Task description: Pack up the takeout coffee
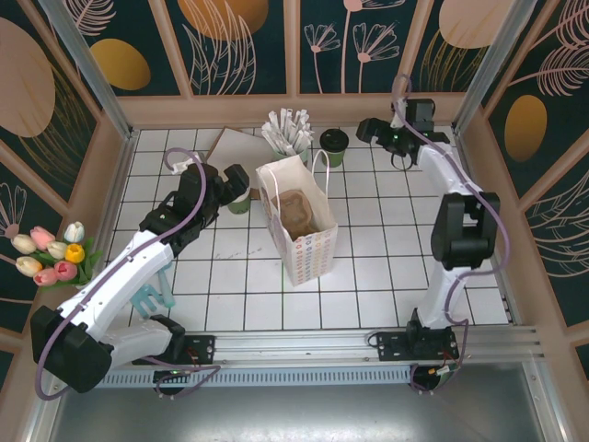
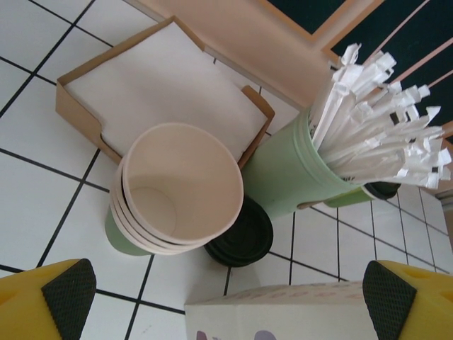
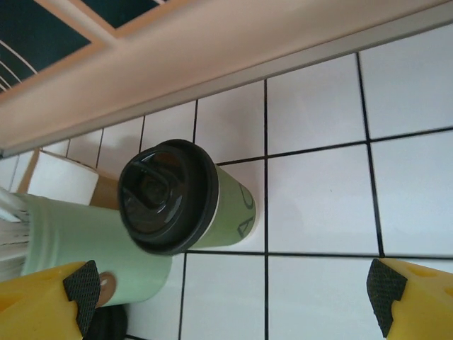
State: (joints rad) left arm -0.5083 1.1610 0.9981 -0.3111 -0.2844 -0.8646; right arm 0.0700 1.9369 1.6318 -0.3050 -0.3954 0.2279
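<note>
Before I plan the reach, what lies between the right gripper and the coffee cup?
Bare tile separates right gripper and coffee cup, in the top view.

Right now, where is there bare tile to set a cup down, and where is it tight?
Free: the tiles between the paper bag and the right arm, and the near row in front of the bag. Crowded: the back edge, where napkin box, cup stack, straw cup and coffee cup cluster behind the bag.
</note>
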